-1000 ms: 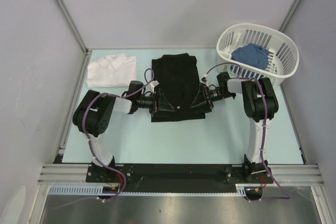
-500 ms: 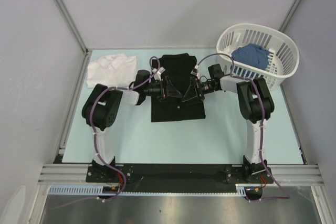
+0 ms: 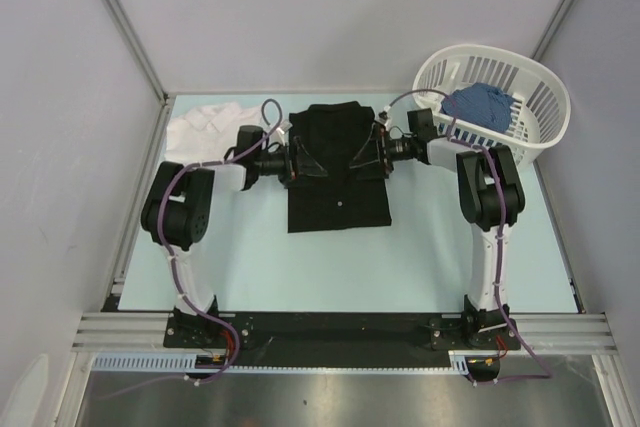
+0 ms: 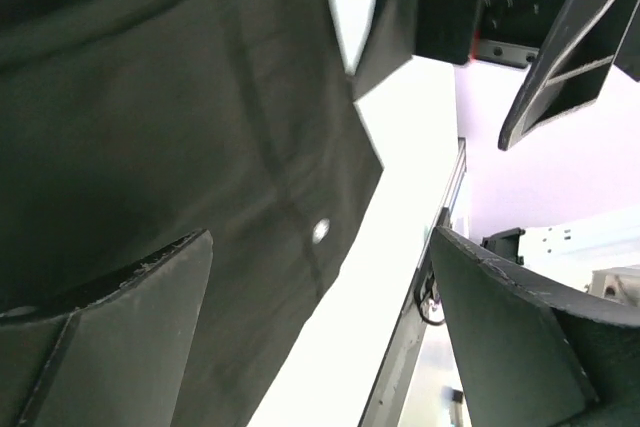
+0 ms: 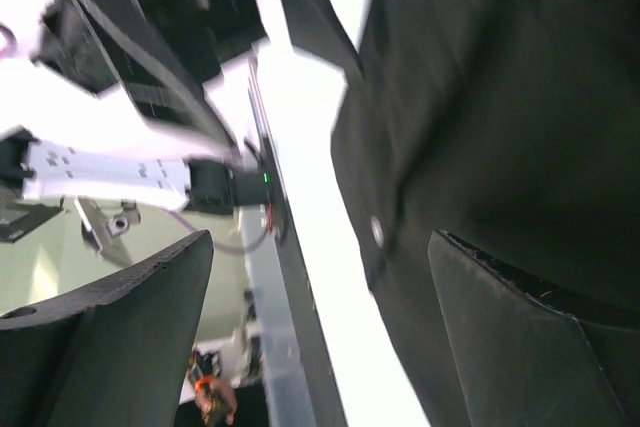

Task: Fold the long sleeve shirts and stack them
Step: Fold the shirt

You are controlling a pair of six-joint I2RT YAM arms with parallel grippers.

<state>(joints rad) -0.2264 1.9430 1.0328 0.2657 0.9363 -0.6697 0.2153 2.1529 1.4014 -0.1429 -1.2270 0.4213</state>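
Note:
The black shirt (image 3: 338,192) lies folded flat in the middle of the table, a small white button showing on its near half. My left gripper (image 3: 303,162) and right gripper (image 3: 367,157) hover over its middle from either side, tips facing each other, both open and empty. The left wrist view shows the black shirt (image 4: 150,147) under the open left gripper (image 4: 320,239). The right wrist view shows the black shirt (image 5: 500,97) under the open right gripper (image 5: 320,242). The white shirt (image 3: 200,127) lies folded at the far left, partly hidden by my left arm.
A white slatted basket (image 3: 540,112) stands at the far right corner with a blue cloth (image 3: 478,104) in it. My right forearm lies close to the basket's left rim. Grey walls enclose the table on three sides.
Both grippers have moved from the shirt's near part toward its far part, closing together and then spreading a little. My left arm now covers part of the white shirt.

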